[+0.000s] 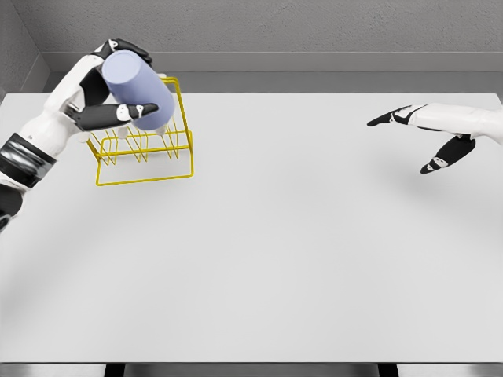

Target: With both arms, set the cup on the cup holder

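Head view: left hand (106,98) clamped around lavender cup (137,90), cup tilted, held above yellow wire cup holder (145,153) at desk (299,259) far left. Right hand (428,137) well apart at right, fingers spread, holding nothing.

Risks, judged: tilted cup may miss peg, catch wire, tip light rack; release too high, cup rolls off desk.

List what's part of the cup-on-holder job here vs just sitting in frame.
In the job:
- cup, lavender, tilted, held in the left hand
- yellow wire cup holder, directly under the cup
- right hand, open, off to the right above the table

Just there:
- white table
- grey back wall
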Motion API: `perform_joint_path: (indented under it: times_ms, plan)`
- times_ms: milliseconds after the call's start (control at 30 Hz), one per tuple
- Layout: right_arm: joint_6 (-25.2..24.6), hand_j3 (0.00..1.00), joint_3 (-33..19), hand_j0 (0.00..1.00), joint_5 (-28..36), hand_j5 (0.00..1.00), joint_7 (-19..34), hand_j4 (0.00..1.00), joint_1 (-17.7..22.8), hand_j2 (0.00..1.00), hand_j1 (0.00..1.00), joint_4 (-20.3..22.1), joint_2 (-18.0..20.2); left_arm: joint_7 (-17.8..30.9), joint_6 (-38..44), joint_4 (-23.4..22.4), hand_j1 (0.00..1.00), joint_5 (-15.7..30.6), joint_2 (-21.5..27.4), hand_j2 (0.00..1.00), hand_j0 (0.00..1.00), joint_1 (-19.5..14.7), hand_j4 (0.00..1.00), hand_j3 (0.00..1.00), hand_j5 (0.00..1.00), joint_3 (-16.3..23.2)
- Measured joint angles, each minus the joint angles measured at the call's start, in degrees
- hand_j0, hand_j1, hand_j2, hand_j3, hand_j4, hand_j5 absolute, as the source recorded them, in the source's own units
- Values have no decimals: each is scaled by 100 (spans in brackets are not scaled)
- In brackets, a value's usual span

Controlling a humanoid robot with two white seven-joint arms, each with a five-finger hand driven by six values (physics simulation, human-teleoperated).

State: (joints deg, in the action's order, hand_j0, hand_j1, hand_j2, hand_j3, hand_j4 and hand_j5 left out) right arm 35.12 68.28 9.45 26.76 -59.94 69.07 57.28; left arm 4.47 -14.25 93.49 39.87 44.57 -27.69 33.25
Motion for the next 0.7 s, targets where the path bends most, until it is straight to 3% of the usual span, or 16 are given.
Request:
perform_joint_path:
  times_ms: [700]
  plan:
    - [0,100,14,100,0,100,6,100,27,100,100,0,-16,154,-2,-307,24,-75,-19,24,24,-61,24,24,24,0]
